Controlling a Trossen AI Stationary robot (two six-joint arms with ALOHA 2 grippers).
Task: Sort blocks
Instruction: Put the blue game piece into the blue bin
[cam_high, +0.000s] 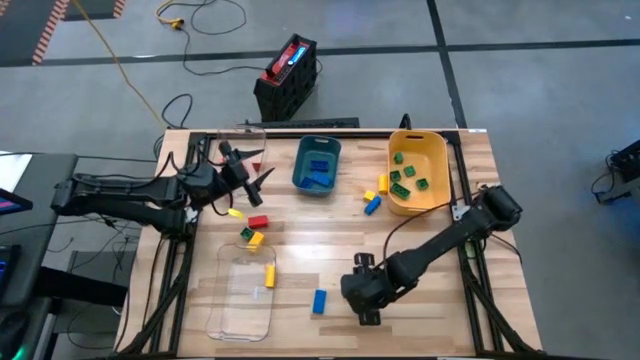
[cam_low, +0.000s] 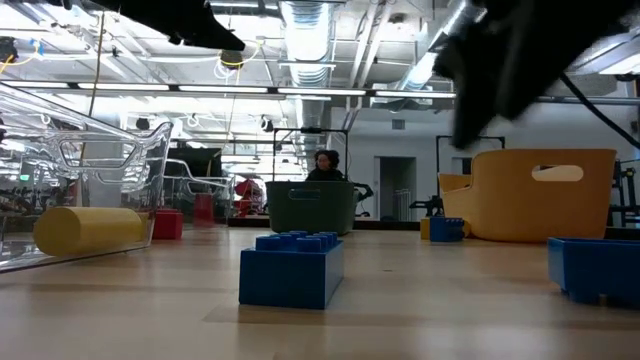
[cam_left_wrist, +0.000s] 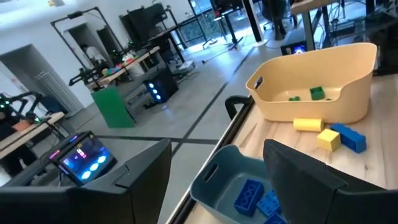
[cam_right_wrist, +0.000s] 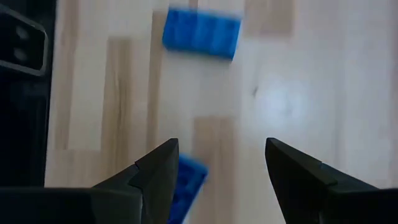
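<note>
A blue brick (cam_low: 292, 267) sits close on the wooden desk (cam_low: 400, 320), studs up. Another blue brick (cam_low: 594, 267) lies at the right edge, partly cut off. To the left, a yellow cylinder block (cam_low: 88, 229) lies against a clear tray (cam_low: 90, 165), with a red block (cam_low: 167, 224) just behind. Farther back stand a teal bin (cam_low: 311, 206) and a yellow bin (cam_low: 543, 195), a small blue block (cam_low: 446, 229) beside the latter. Dark arm parts (cam_low: 505, 60) hang from above. A person (cam_low: 326, 166) sits behind the teal bin.

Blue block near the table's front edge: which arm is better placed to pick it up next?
Right. The right gripper hangs open just beside that blue block; the left gripper is open at the far side, near the teal bin.
</note>
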